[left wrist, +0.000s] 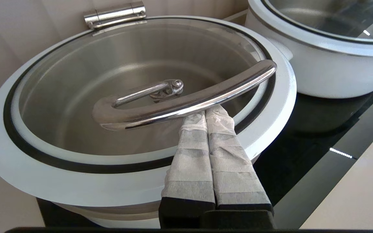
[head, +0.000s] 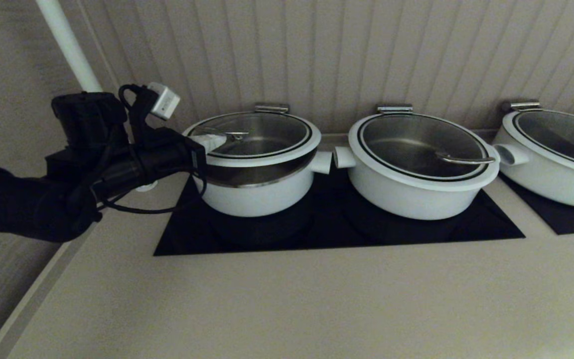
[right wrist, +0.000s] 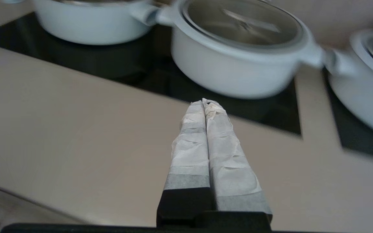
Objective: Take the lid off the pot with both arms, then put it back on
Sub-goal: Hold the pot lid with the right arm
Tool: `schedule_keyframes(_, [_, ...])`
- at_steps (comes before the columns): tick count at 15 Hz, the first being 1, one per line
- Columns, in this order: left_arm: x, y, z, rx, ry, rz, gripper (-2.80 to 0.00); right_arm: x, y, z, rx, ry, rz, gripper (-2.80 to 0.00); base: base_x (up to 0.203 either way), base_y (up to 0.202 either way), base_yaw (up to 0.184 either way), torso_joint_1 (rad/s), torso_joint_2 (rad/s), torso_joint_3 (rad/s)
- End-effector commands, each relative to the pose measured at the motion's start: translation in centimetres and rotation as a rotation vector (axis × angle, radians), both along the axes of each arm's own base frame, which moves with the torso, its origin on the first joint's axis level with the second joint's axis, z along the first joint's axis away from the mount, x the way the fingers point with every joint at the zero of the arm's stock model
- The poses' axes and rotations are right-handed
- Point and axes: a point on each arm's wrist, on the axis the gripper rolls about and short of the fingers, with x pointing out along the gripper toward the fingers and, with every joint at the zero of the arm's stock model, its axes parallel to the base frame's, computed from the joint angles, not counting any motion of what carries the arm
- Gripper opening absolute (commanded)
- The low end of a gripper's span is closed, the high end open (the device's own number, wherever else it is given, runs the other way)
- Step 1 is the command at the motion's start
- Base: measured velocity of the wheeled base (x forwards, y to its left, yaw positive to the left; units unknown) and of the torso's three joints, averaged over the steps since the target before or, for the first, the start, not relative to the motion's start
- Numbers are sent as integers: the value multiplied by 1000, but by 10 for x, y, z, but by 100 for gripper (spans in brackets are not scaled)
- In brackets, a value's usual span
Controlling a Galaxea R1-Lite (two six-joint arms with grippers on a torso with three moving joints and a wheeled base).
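Note:
The pot (head: 257, 197) stands at the left of the black cooktop; it is white with a steel upper band. Its glass lid (head: 254, 134) has a white rim and sits raised above the pot, with the steel band showing under it. My left gripper (head: 217, 142) is shut, and its taped fingertips (left wrist: 217, 113) are tucked under the lid's curved steel handle (left wrist: 186, 105), with nothing between them. In the left wrist view the lid (left wrist: 86, 97) fills the frame above the pot (left wrist: 125, 223). My right gripper (right wrist: 204, 103) is shut and empty, low over the counter in front of the middle pot, outside the head view.
Two wider white pots with glass lids stand to the right: a middle pot (head: 416, 189) and a right pot (head: 551, 169). The middle pot's stub handle nearly touches the left pot's handle. A steel hinge (head: 271, 107) sits behind the lid. A ribbed wall is close behind. The beige counter (head: 287, 304) lies in front.

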Motion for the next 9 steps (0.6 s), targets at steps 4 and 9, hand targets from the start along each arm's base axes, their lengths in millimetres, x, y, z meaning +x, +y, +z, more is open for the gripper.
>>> schedule_keyframes(4, [-3, 1, 6, -25, -5, 0, -280, 81, 5, 14, -142, 139, 224, -280, 0, 0, 0, 0, 0, 0])
schedule_keyframes(9, [3, 0, -1, -22, 15, -1, -280, 122, 20, 13, -235, 181, 398, -280, 0, 0, 0, 0, 0, 0])
